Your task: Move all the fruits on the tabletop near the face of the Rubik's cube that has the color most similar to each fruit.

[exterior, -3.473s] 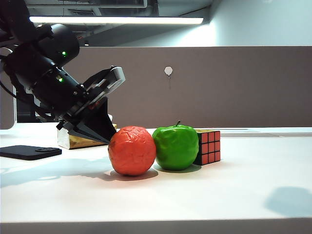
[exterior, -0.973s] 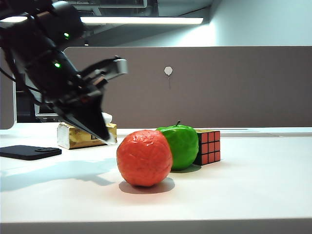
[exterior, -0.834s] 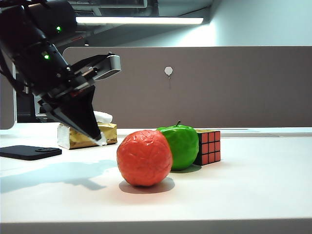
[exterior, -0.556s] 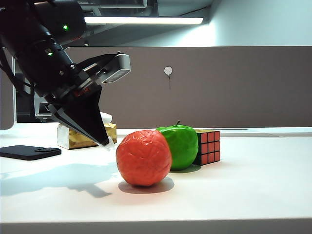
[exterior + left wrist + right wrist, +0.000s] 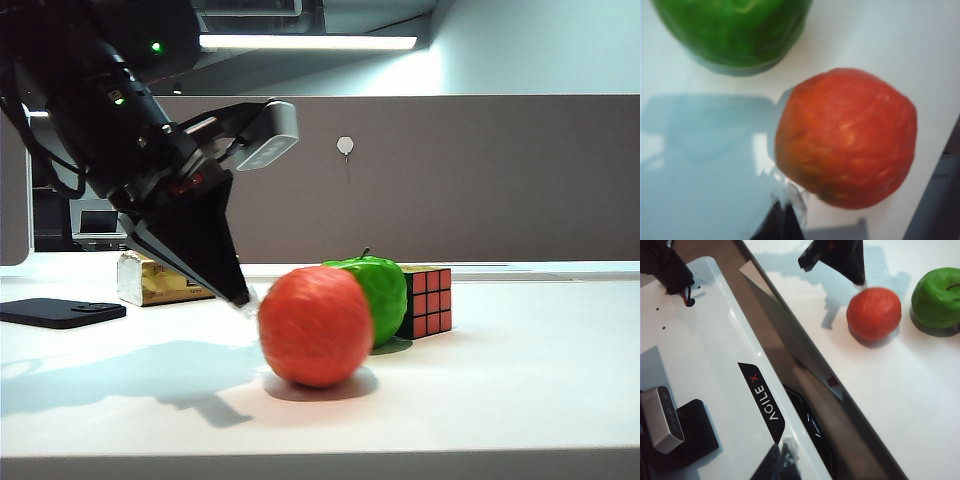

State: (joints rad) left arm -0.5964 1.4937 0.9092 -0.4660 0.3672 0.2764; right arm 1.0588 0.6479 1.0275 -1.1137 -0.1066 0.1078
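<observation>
The tabletop (image 5: 520,380) is wide and white, and the left arm (image 5: 110,110) leans in over it from 10 o'clock, angled steeply down so the left gripper (image 5: 243,298) sits with its tips together, pinched to a point and holding nothing, right at the orange's 9 o'clock edge. The orange (image 5: 316,326) looks blurred, as if rolling. Just behind it stands the apple (image 5: 380,292), already against the cube (image 5: 426,300), whose red face looks toward me at 3 o'clock of the apple.

The risk, I think, is the push itself: a round fruit nudged by a narrow tip can slip sideways, roll toward the front edge, or knock the apple off its green face and shift the light cube.

The right gripper (image 5: 783,455) is parked back over the robot's base, well apart from the 2 fruits; its tips look closed and empty.
</observation>
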